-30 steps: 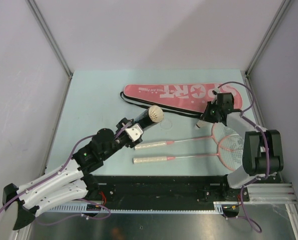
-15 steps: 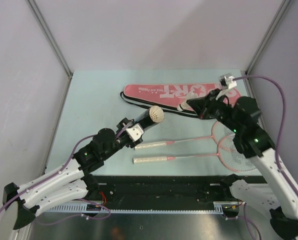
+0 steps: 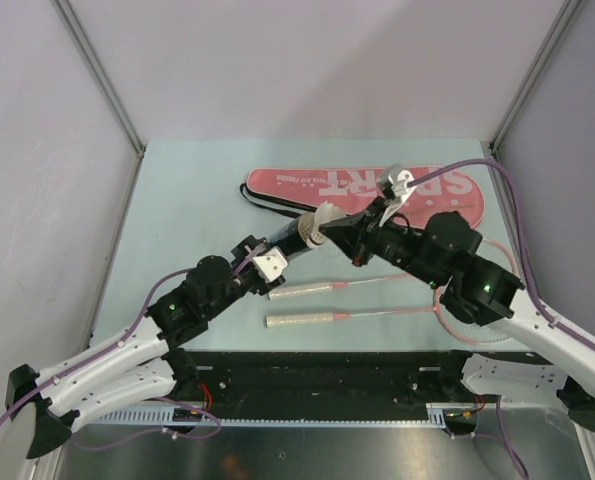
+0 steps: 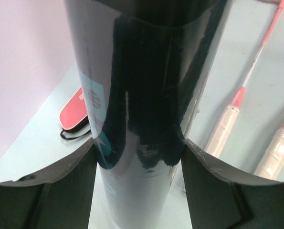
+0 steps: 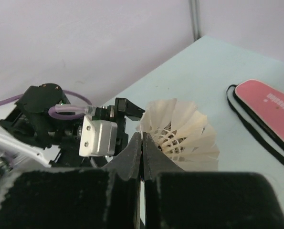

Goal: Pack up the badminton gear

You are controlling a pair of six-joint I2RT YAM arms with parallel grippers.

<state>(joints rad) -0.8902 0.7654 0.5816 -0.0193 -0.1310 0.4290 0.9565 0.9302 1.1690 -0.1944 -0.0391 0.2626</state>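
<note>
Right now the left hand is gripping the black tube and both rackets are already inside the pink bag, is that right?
Not quite: the left hand grips the black tube, but both rackets lie on the table beside the pink bag, not inside it. The top external view shows this.

Two robot arms meet over a pale blue table (image 3: pixel 182 200). The left gripper (image 3: pixel 268 252) clasps a black tube (image 3: pixel 292 236), held tilted with its open end towards the right. The right gripper (image 3: pixel 343 234), reaching across from the other side, has its tips at a white shuttlecock (image 3: pixel 324 222) sitting at the tube's mouth. Behind them lies a long pink racket bag (image 3: pixel 327 183) lettered "SPORT", its black strap (image 3: pixel 267 201) trailing at the narrow end. Two pink-framed rackets (image 3: pixel 302 291) lie side by side in front, white handles pointing left, heads partly hidden under the right arm.
</note>
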